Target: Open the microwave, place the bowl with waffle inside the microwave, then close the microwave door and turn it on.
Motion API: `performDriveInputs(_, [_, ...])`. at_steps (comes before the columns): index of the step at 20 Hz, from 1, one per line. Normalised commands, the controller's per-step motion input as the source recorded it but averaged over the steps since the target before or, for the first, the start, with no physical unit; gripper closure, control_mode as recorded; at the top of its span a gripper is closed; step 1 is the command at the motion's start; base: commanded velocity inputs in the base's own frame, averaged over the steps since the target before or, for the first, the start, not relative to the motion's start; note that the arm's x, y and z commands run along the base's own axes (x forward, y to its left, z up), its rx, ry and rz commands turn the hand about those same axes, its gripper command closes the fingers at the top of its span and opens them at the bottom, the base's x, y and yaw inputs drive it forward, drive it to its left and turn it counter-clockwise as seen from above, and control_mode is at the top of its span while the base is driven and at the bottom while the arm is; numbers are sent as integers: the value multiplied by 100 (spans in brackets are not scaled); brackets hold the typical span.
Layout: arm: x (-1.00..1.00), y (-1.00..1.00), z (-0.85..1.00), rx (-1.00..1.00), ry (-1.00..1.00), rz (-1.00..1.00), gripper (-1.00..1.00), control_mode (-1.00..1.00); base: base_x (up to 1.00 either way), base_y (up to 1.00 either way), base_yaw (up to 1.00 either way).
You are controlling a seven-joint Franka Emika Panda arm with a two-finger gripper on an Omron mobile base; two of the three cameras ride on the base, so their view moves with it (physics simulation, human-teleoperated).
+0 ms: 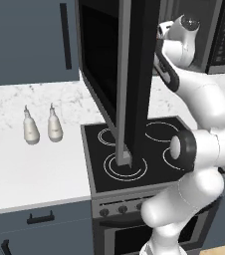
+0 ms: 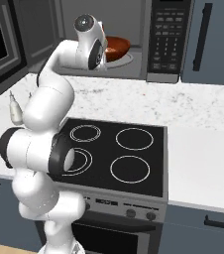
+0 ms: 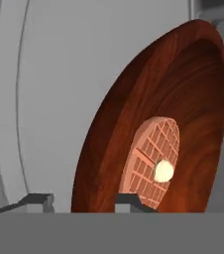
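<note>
Microwave (image 2: 148,44) open, microwave door (image 1: 129,74) swung wide over stovetop (image 2: 119,154). Reddish-brown bowl (image 2: 116,47) sits inside pale grey cavity on turntable, waffle (image 3: 151,161) with pale butter pat in bowl. Claw (image 3: 86,203) at bowl's near rim, fingertips (image 3: 34,202) straddling rim edge (parted; grip or release, cannot tell). Two white bottles (image 1: 42,127) on marble surface (image 1: 30,164), left of stovetop.

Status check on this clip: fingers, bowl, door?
Fingers straddling the bowl rim, grip unclear. Bowl with waffle on the microwave turntable. Microwave door wide open; nothing blocking.
</note>
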Motion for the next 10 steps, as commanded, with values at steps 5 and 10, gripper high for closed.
performDriveInputs(5, [75,54,0,-1,0,1,100,-100,0,0,0])
performDriveInputs(10, [28,50,-16,0,0,2,-100,-100,0,0,0])
